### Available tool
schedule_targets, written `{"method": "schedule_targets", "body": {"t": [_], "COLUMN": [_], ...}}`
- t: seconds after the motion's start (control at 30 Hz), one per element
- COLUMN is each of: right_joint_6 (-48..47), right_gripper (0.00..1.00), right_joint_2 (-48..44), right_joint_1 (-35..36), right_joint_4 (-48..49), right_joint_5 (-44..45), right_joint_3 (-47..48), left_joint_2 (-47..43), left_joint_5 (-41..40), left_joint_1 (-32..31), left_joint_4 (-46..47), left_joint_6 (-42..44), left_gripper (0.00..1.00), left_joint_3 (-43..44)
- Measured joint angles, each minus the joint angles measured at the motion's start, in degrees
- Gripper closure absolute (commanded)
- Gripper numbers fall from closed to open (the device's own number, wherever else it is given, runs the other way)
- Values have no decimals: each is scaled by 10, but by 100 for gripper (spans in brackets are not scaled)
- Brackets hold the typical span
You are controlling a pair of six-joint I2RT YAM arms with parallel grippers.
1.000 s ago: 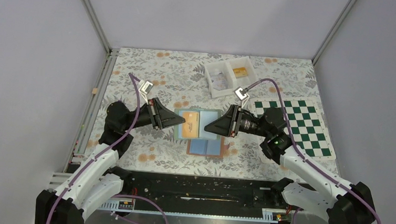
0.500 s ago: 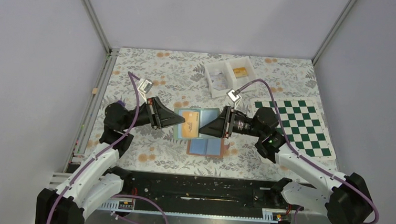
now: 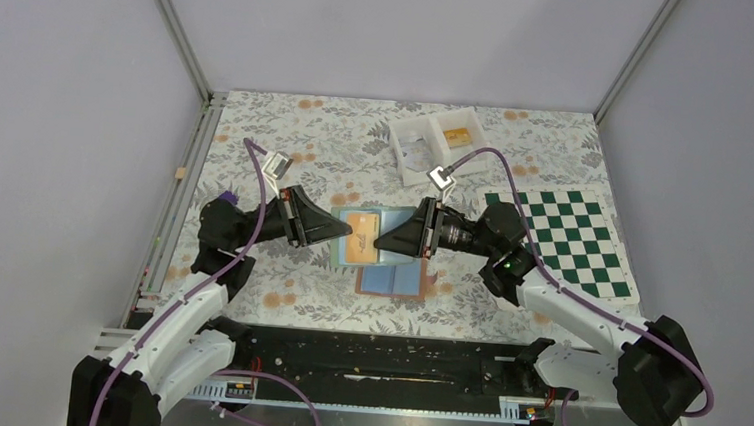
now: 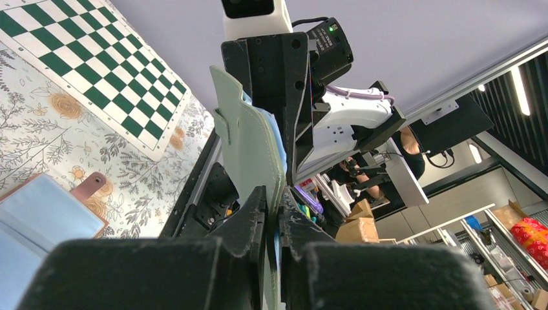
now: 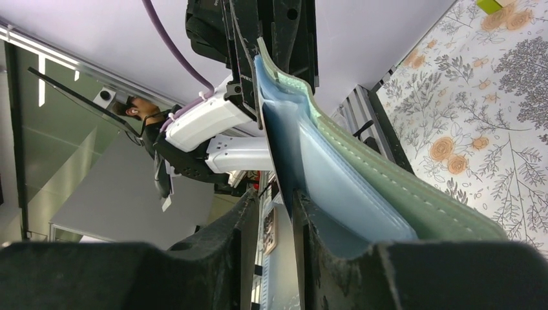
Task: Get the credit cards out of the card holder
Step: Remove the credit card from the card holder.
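The card holder (image 3: pixel 400 218) is held up off the table between my two grippers, showing a pale green cover and light-blue clear pockets. One orange credit card (image 3: pixel 362 224) shows in a pocket facing up. My left gripper (image 3: pixel 351 233) (image 4: pixel 273 194) is shut on the holder's left edge, with the green cover (image 4: pixel 249 142) pinched between its fingers. My right gripper (image 3: pixel 379 241) (image 5: pixel 274 194) is at the holder's right side, its jaws a little apart. One of its fingers (image 5: pixel 310 226) lies against the blue pockets (image 5: pixel 349 187), and the holder's edge sits in the gap.
A flat light-blue booklet with a brown tab (image 3: pixel 392 277) (image 4: pixel 48 206) lies on the floral cloth just under the holder. A white two-compartment tray (image 3: pixel 398 144) at the back holds an orange card (image 3: pixel 456 135) and a pale one. A green-and-white chessboard mat (image 3: pixel 572 237) lies at the right.
My right gripper has moved slightly further left over the holder's pockets. The left gripper and the holder have stayed put.
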Motion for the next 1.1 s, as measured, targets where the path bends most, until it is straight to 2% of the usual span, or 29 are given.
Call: {"method": "schedule_targets", "body": {"t": [0.07, 0.13, 0.23, 0.3, 0.4, 0.57, 0.73, 0.8, 0.87, 0.9, 1.1], "right_joint_6": [3, 6, 13, 20, 23, 23, 22, 22, 22, 22, 24], "right_gripper": [70, 77, 100, 100, 100, 100, 100, 100, 100, 100, 100], "right_joint_2": [2, 5, 11, 16, 17, 14, 2, -2, -2, -2, -3], "right_joint_1": [0, 1, 2, 2, 2, 2, 2, 2, 3, 3, 2], "right_joint_4": [3, 13, 28, 37, 43, 42, 38, 39, 39, 40, 52], "right_joint_5": [0, 0, 0, 0, 0, 11, 26, 30, 31, 31, 41], "right_joint_3": [0, 1, 1, 1, 1, -3, -10, -12, -16, -18, -29], "left_joint_2": [0, 0, 0, 0, 2, 7, 7, 7, 8, 8, 18], "left_joint_5": [0, 0, 0, 0, 1, 3, 8, 9, 9, 9, 12], "left_joint_1": [0, 0, 0, 0, 1, 2, 1, 0, 0, 0, 0], "left_joint_4": [2, 2, 4, 5, 6, 7, 1, 1, 2, 2, 12], "left_joint_6": [-1, -2, -5, -8, -12, -13, -11, -12, -13, -16, -28], "left_gripper": [100, 100, 100, 100, 89, 82, 79, 82, 96, 100, 100], "left_joint_3": [-2, -3, -3, -3, -3, -3, -3, -3, -3, -3, -3]}}
